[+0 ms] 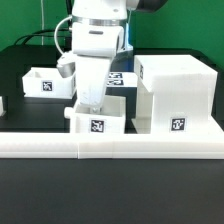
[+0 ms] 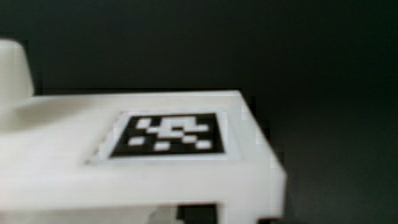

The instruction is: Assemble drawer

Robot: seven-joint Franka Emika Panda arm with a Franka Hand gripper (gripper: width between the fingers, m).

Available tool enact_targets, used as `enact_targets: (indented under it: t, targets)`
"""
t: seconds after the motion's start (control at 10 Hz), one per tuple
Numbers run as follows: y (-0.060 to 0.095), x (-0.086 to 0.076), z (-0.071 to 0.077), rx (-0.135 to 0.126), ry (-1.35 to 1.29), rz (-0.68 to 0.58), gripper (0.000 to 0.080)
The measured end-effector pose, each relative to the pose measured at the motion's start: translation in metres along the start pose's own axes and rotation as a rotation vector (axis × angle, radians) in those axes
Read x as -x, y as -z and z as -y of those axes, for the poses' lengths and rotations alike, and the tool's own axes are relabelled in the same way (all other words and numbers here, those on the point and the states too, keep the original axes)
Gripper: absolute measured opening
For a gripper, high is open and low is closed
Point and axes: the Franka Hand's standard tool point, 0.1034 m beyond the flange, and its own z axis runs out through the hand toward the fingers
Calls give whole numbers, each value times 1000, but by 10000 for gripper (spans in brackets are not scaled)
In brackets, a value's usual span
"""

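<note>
A small white drawer box with a marker tag on its front stands at the middle of the table, just left of the large white drawer housing in the exterior view. My gripper reaches down onto the middle of the box and looks shut on it. In the wrist view the white box with its tag fills the lower left of the frame. Only the dark fingertips show at the edge, with white wall between them. A second small white box sits at the back left.
A long white rail runs across the front of the table. The marker board lies behind the arm. The table top is black.
</note>
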Motion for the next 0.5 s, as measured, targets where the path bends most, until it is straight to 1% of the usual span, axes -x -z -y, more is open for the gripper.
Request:
enact_targets:
  t: [0.1,0.2,0.4,0.5]
  targets:
    - [0,0,-1,-2,17,-3,41]
    - [0,7,-1,-4,6,-2,41]
    - [-1,6,0,-4,-3,-2,41]
    - [-1,2,0,-5,-5,-5,41]
